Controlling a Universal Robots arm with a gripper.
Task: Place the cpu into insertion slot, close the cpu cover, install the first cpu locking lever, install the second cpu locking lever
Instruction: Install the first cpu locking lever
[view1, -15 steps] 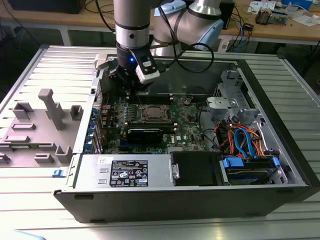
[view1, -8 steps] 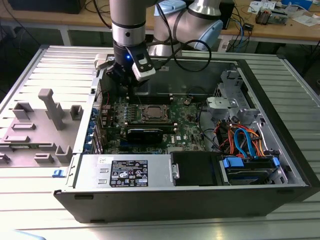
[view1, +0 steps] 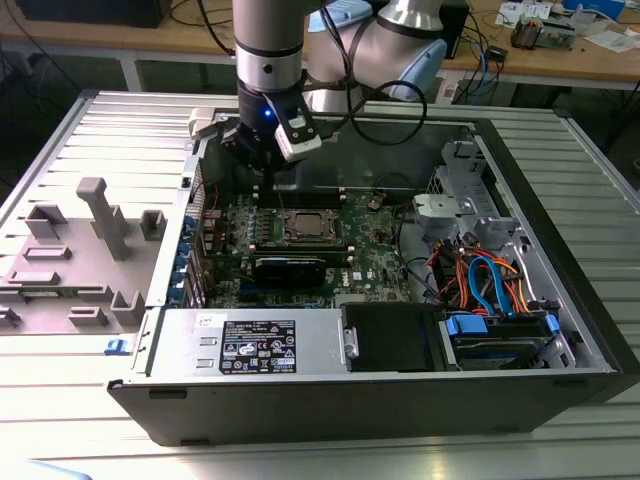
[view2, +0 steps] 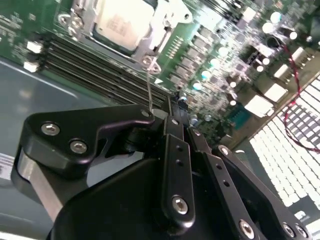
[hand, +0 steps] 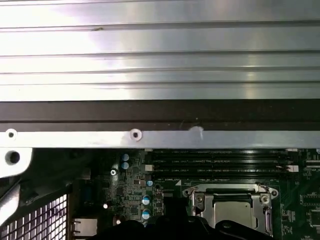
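A: Status of cpu (view2: 121, 22)?
B: Seated in slot (view1: 307, 226); cover (hand: 231, 192) lies closed over it, judging by both wrist views.
A: Gripper (view2: 172, 122)?
B: Fingers pinched narrow on a thin wire lever (view2: 149, 85) beside the socket; step in hand appears to be a locking lever; it calls for swinging the lever down and hooking it under its catch.

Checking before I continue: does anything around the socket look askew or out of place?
One thing: a thin wire lever stands up beside the cpu cover, reaching toward the gripper, not lying flat. The cpu looks squarely seated.
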